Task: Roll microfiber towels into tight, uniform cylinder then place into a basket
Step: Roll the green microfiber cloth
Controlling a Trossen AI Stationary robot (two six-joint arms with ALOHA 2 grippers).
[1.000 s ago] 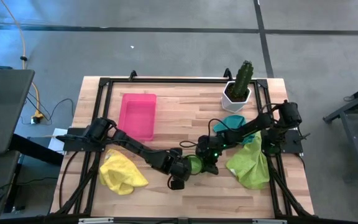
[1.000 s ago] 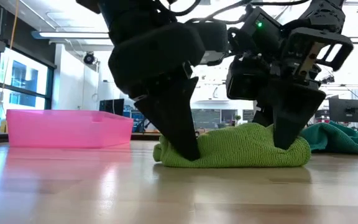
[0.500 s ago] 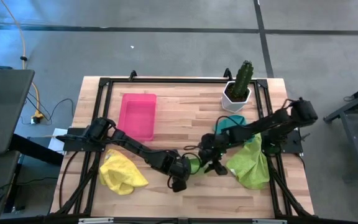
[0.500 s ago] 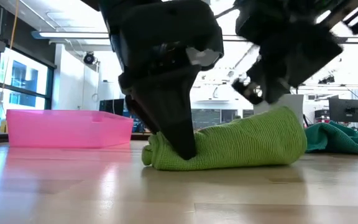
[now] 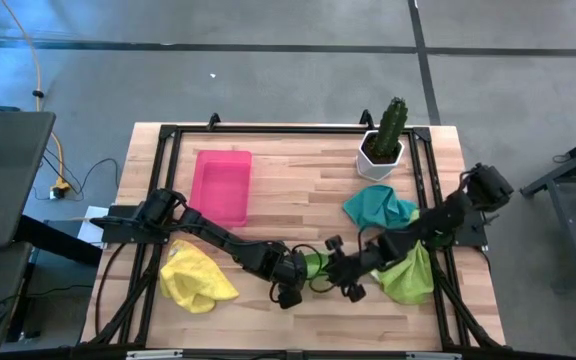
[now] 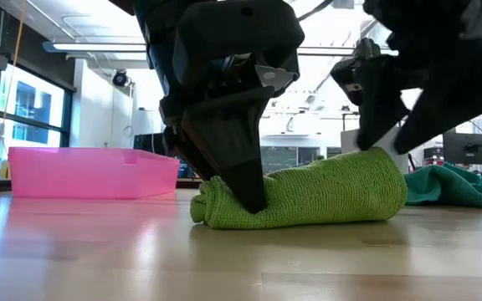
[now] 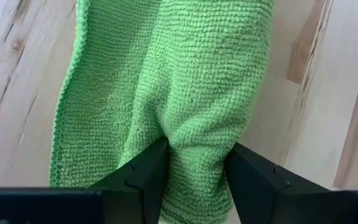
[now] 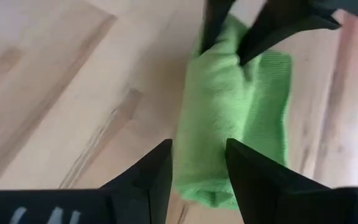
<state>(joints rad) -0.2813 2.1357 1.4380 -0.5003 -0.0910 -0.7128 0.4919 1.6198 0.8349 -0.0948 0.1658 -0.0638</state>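
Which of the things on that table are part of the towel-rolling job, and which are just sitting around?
Job:
rolled green towel
yellow towel
teal towel
large green towel
pink basket

Lying about:
potted cactus

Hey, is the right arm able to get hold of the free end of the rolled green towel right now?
Probably yes. The right gripper hangs open just above the rolled green towel's free end with nothing between; the left gripper pinches only the far end.
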